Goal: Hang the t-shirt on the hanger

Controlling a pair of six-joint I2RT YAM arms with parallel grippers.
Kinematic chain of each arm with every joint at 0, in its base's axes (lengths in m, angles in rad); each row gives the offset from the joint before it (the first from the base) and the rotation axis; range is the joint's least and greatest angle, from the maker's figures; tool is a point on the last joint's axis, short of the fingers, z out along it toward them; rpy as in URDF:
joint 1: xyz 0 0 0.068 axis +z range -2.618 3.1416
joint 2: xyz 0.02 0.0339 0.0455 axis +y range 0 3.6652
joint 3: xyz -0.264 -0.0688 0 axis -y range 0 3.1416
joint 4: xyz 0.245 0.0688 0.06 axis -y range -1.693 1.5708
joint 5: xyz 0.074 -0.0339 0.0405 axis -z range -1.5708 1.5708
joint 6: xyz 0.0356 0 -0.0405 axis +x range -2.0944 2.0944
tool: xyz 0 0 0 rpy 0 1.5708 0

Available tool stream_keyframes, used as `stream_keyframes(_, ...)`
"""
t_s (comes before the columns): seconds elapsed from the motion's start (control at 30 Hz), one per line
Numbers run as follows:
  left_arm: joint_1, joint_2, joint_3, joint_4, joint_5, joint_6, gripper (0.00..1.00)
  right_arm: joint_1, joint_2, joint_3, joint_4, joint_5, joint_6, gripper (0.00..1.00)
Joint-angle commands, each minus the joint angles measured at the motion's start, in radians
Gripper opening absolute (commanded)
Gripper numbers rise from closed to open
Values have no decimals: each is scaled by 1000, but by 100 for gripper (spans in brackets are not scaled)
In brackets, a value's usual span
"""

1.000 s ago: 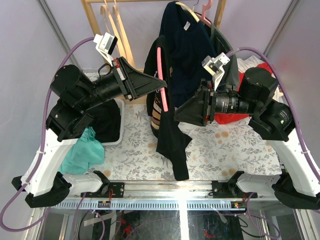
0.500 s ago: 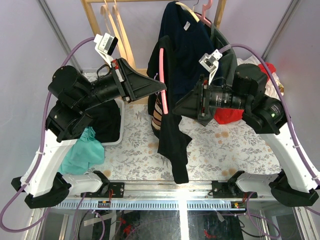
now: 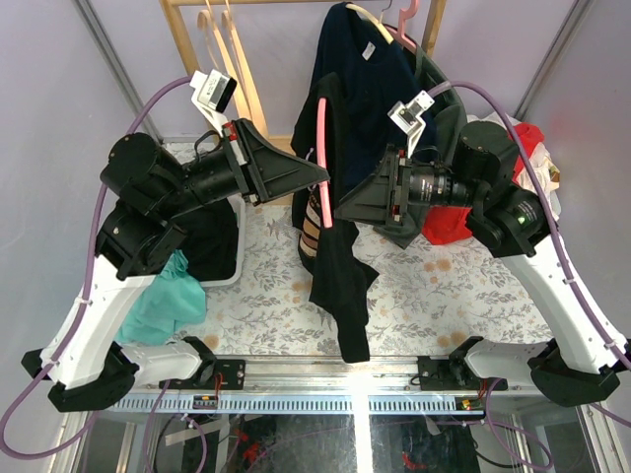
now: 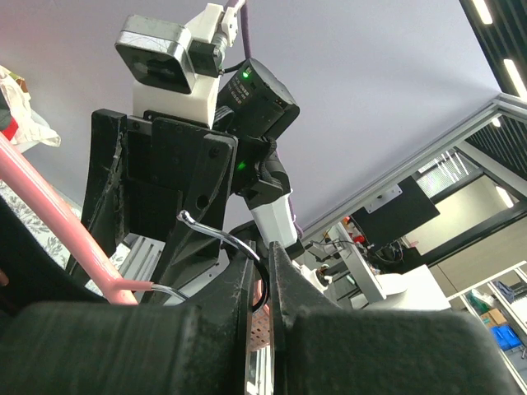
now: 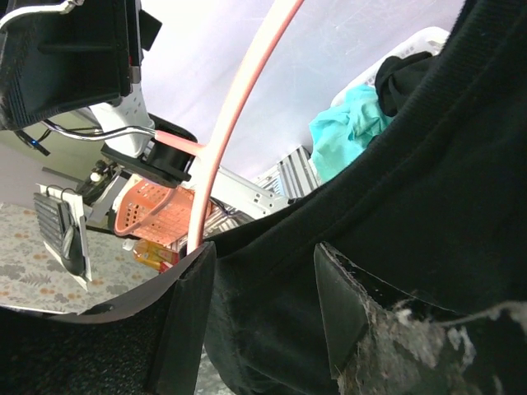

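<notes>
Black t-shirt (image 3: 340, 276) w/ tan print hangs mid-air over the floral desk (image 3: 463, 296). It's draped down one side of the pink hanger (image 3: 319, 138), hem trailing toward the desk's near edge. Left gripper (image 4: 262, 257) pinches the hanger's metal hook (image 4: 216, 232), fingers pressed together. Right gripper (image 5: 263, 255) is spread, black cloth showing in the gap. Vs 1 s ago: right arm is closer to the shirt, off the red garment (image 3: 446, 229); left arm approx. same.
</notes>
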Motion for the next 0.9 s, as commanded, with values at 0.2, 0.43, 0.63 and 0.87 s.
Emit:
stream_keyframes(0.2, 12, 18, -38, 204, 60, -26, 0, -6, 3, -34, 11, -42, 33, 47)
stream_keyframes(0.43, 16, 26, -34, 186, 44, -10, 0, -6, 5, 11, -88, 12, -27, 6)
stream_keyframes(0.63, 21, 28, -14, 101, -28, 64, 0, -6, 2, 97, -184, 67, -87, 0)
stream_keyframes(0.87, 22, 38, -30, 69, -147, 108, 0, -6, 22, 166, -209, 60, -89, 0)
